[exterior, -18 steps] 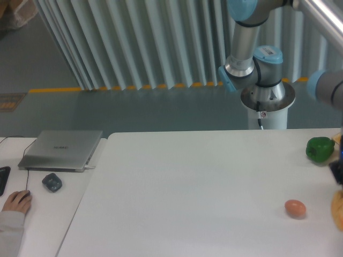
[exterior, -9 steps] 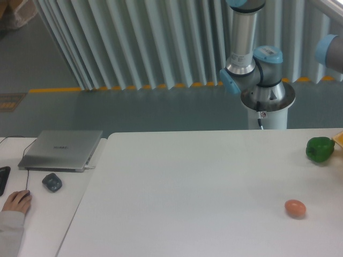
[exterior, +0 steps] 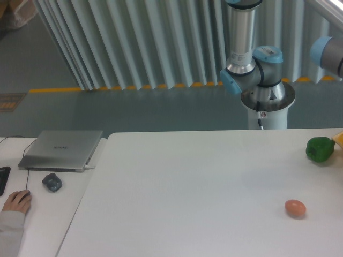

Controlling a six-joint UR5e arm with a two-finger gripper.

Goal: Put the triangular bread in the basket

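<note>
Little of the triangular bread (exterior: pixel 340 139) is seen: only a small yellow-orange sliver at the far right edge of the view, just above and to the right of a green bell pepper (exterior: pixel 320 149). The rest of it is cut off by the frame. No basket is visible. The tool is out of view, so whether its fingers are apart or together cannot be told. Only the robot arm (exterior: pixel 244 48) is shown, a grey column with pale blue joints rising from a round white base (exterior: pixel 267 107) behind the white tabletop (exterior: pixel 187 193). A brown egg (exterior: pixel 295 208) is seen on the tabletop near the right front, well apart from the pepper. At the far left, on a separate surface, a closed grey laptop (exterior: pixel 61 149) is placed, with a dark small object (exterior: pixel 52 182) just before it and a person's hand (exterior: pixel 16 202) resting on a mouse.
</note>
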